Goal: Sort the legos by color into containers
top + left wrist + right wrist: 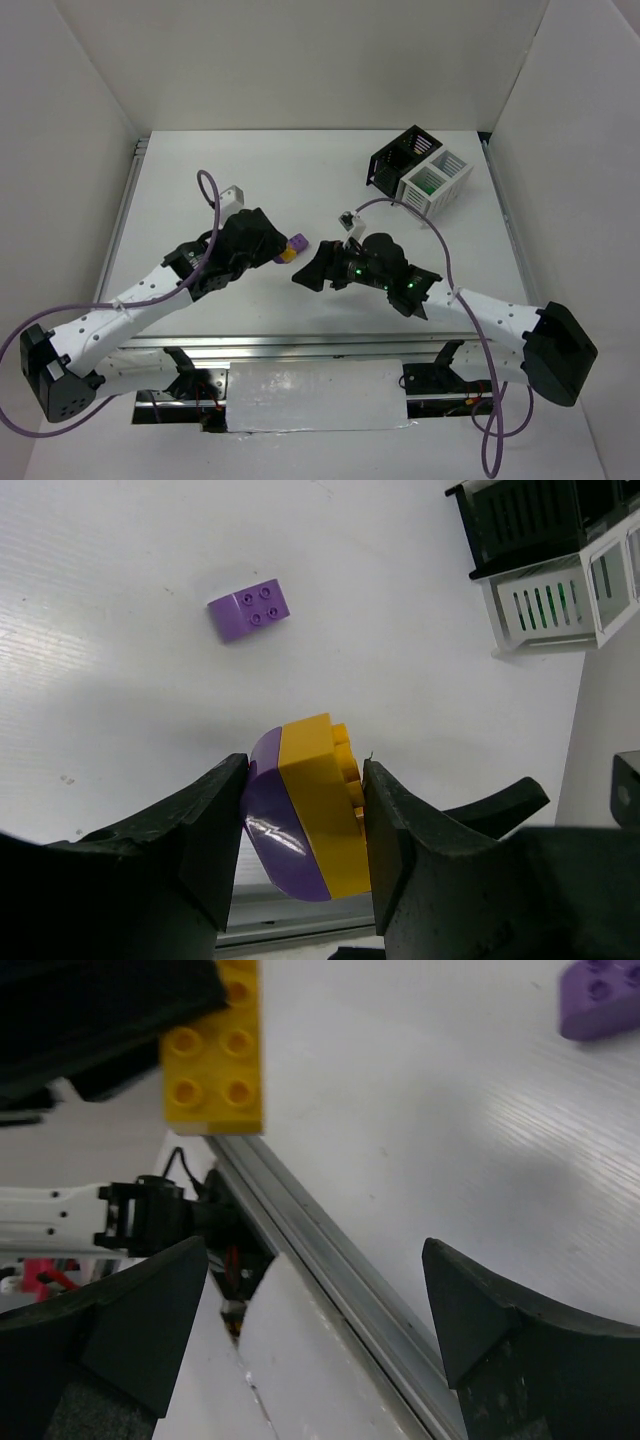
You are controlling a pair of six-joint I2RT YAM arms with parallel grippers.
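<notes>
Left claw (305,830) was clamped on yellow-purple brick (312,815), well apart from white bin (560,600). Right claw (315,1260) stood apart, empty, facing it, probably to split the colours before binning.

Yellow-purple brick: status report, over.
Left gripper shut on yellow-purple brick. Right gripper open, empty, facing it close by. Purple brick loose nearby. Right gripper may crowd path to black bin and white bin.

The purple brick (598,1002) is cut by the right wrist view's top edge — the white bin's (447,186) green contents are too small to identify.
</notes>
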